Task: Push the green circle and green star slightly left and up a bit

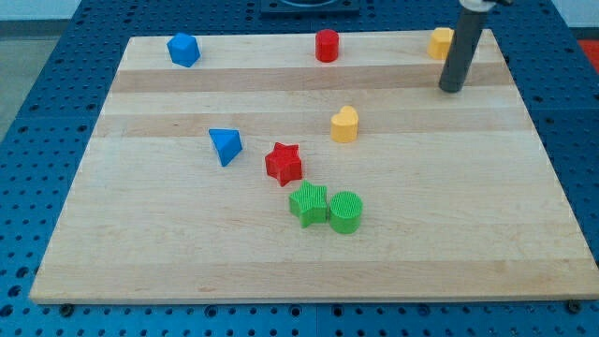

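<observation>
Nearest me, toward view's bottom: green star point(308, 203) and green circle point(345, 212) touching side by side on wooden board point(168, 253), circle at view's right of star. Just above star: red star point(284, 163). Blue triangle point(226, 146) to view's left. Yellow heart point(344, 124) higher, right of centre. Far edge: blue block point(183, 50), red cylinder point(327, 45), yellow block point(440, 42) partly behind rod. My tip point(452, 90) rests near top right, rod upright, well apart from both green blocks. No claw on this rig, just bare rod.
</observation>
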